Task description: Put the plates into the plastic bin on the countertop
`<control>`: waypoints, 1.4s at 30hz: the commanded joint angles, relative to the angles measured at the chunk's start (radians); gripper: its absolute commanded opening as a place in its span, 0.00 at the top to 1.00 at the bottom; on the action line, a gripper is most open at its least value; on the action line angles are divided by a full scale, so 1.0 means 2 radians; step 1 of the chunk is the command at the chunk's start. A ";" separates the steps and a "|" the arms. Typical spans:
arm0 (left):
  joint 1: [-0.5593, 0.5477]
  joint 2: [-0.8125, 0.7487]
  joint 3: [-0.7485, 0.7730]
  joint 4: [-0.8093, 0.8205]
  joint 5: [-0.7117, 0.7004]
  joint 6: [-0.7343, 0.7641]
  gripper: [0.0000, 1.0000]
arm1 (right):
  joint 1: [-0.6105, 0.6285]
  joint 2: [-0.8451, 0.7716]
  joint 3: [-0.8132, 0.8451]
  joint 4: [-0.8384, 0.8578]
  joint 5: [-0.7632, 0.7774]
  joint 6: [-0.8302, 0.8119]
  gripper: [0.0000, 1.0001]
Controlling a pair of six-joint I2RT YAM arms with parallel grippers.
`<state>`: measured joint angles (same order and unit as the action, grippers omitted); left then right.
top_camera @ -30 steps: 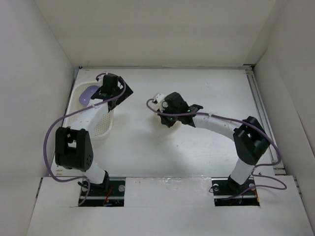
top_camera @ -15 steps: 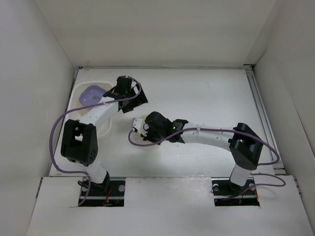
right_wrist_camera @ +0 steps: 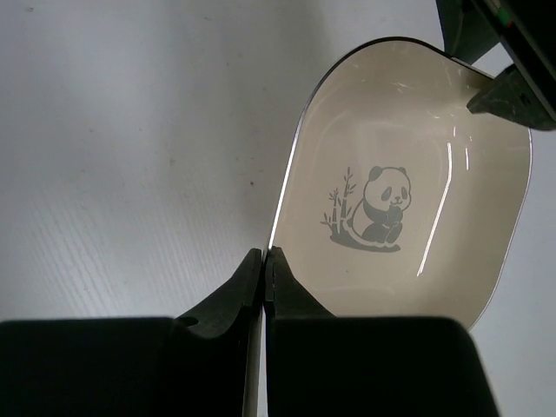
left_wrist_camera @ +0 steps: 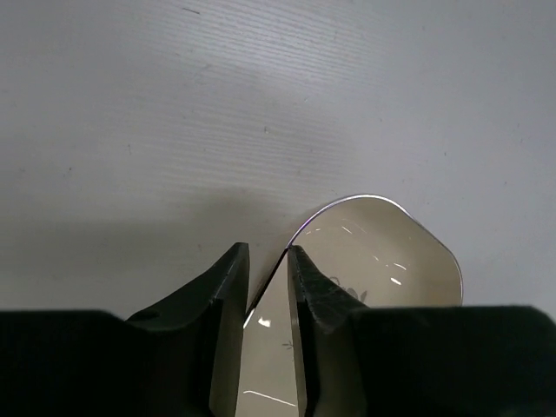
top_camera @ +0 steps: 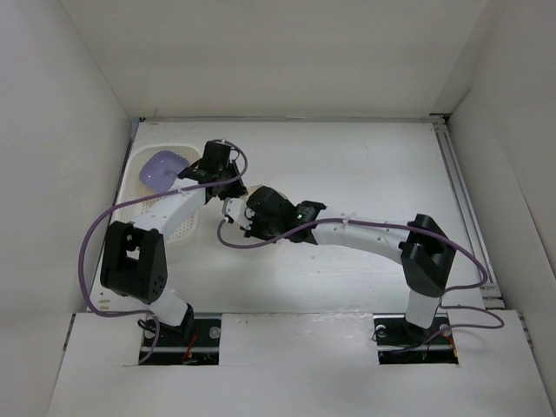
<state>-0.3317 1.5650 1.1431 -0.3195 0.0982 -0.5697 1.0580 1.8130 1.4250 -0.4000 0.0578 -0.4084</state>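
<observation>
A cream plate (right_wrist_camera: pixel 408 174) with a panda motif hangs over the countertop (top_camera: pixel 347 165), just right of the plastic bin (top_camera: pixel 186 228). My right gripper (right_wrist_camera: pixel 263 261) is shut on its near rim. From the opposite side my left gripper (left_wrist_camera: pixel 268 261) has narrowed onto the same plate (left_wrist_camera: pixel 391 252), whose rim runs slantwise between the fingers and touches both. From above, the two grippers meet at the plate (top_camera: pixel 233 208): left gripper (top_camera: pixel 228 186), right gripper (top_camera: pixel 244 214). A lavender plate (top_camera: pixel 162 167) lies in the bin's far end.
The bin stands against the left wall (top_camera: pixel 78 174). White walls bound the back and the right, and a metal rail (top_camera: pixel 459 187) runs along the right edge. Purple cables loop off both arms.
The left arm swung from over the bin to the right and its wide-open jaws closed down on the cream plate. The right arm carried that plate leftward toward the bin.
</observation>
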 commanded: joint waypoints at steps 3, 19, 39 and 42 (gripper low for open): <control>-0.004 -0.014 -0.002 -0.018 -0.006 0.004 0.92 | 0.012 -0.021 0.017 0.011 0.049 -0.018 1.00; -0.004 -0.031 0.019 -0.009 -0.012 -0.001 1.00 | 0.003 -0.066 -0.030 0.073 0.102 -0.008 0.58; 0.150 -0.081 0.105 -0.042 -0.107 -0.052 1.00 | -0.022 -0.124 -0.106 0.141 0.192 0.128 0.00; 0.209 -0.081 0.115 -0.037 -0.107 -0.056 1.00 | -0.022 -0.130 -0.125 0.146 0.197 0.168 0.00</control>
<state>0.0044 1.4403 1.3357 -0.3981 -0.0830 -0.6498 1.0138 1.5826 1.2030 -0.1776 0.4103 -0.1967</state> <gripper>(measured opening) 0.007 0.998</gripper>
